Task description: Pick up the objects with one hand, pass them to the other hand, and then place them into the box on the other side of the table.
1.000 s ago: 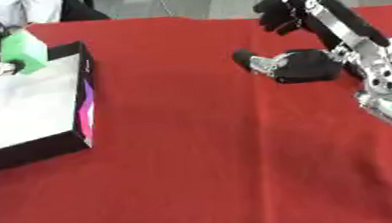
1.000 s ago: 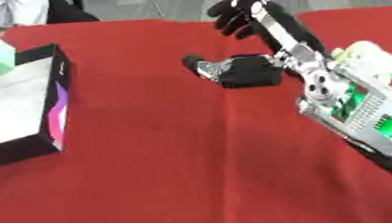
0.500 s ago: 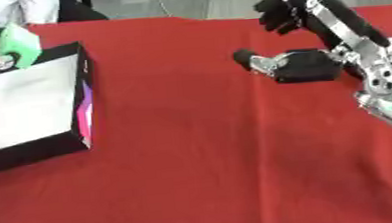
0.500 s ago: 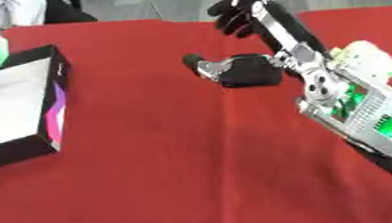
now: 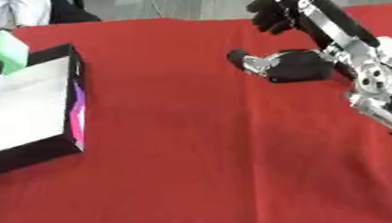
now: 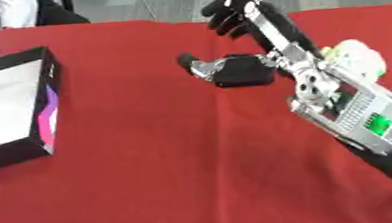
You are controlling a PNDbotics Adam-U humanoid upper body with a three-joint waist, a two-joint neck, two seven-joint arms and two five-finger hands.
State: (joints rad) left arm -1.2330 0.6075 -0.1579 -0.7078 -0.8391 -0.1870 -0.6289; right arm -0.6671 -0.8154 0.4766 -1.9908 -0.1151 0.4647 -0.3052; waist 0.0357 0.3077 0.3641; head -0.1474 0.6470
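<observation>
While a green block point(image 5: 4, 52) overhangs the box point(image 5: 26, 109), the right hand point(image 5: 294, 63) spreads empty.

Box point(image 5: 24, 109) left, right hand point(image 5: 297, 63) far right

One box point(image 5: 33, 114), one green object point(image 5: 4, 52), perhaps a block

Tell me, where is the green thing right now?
The green thing is at the far left of the left eye view, over the back corner of the box, well away from the robot's right hand across the red table.
</observation>
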